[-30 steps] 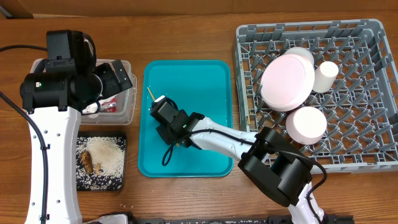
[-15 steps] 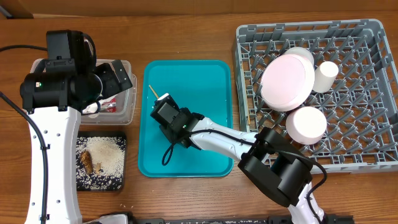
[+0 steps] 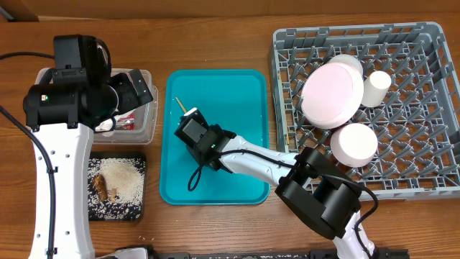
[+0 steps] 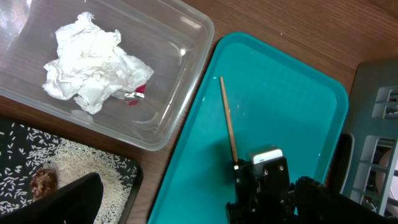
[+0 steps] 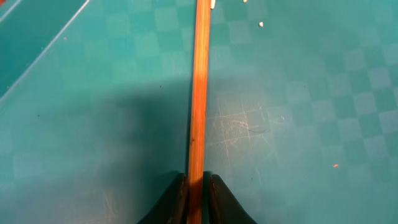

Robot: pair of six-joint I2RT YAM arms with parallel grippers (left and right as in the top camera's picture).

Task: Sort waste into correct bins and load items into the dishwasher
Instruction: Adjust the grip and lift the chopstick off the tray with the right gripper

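Holding: my right gripper has its jaws pinched narrow on one wooden chopstick, which runs straight out from between them.
Chopstick look: thin, straight, orange-brown, with fine grain along its length.
Chopstick place: over the teal tray, its free end pointing toward the tray's far left corner. I cannot tell whether that end touches the tray.
Left gripper: my jaws stand wide and hold nothing, above the clear tub.
Tub: a crumpled white napkin lies inside, with a shiny red wrapper against its edge.
Black tray: white rice and a brown scrap lie on it, just beside the tub.
Dish rack: right of the teal tray, it holds a white plate tilted among the pegs, a bowl and a cup.
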